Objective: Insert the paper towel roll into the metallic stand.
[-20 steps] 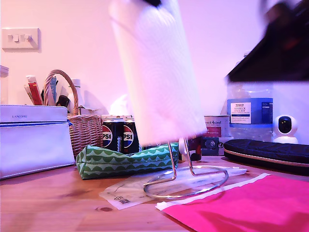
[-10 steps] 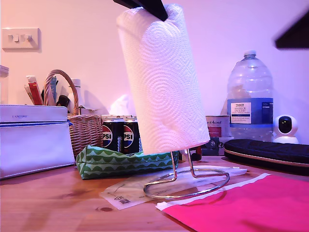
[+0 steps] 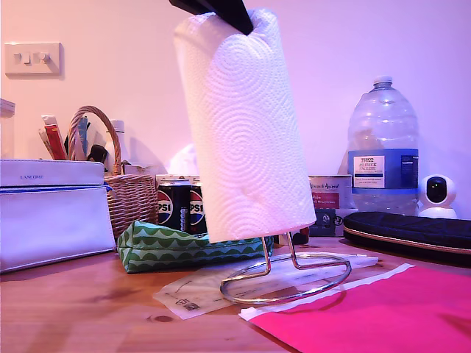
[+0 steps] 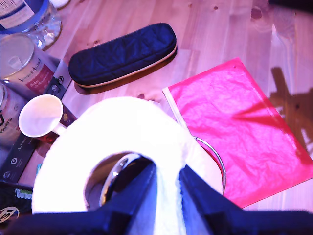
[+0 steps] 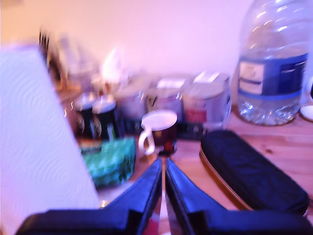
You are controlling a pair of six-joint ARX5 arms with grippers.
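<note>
Roll: the paper towel roll hangs tilted, threaded partly over the metallic stand, its lower end above the ring base.
Grip: my first gripper pinches the roll's wall.
Second: my second gripper is closed, empty.
Left: lowering fully, releasing.

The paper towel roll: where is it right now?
In the exterior view's centre, the paper towel roll hangs tilted over the metallic stand, its rim pinched by my first hand.

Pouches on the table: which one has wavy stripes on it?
The green pouch, lying in front of the cola cans in the exterior view. The long dark case on that view's right is plain, with no stripes.
</note>
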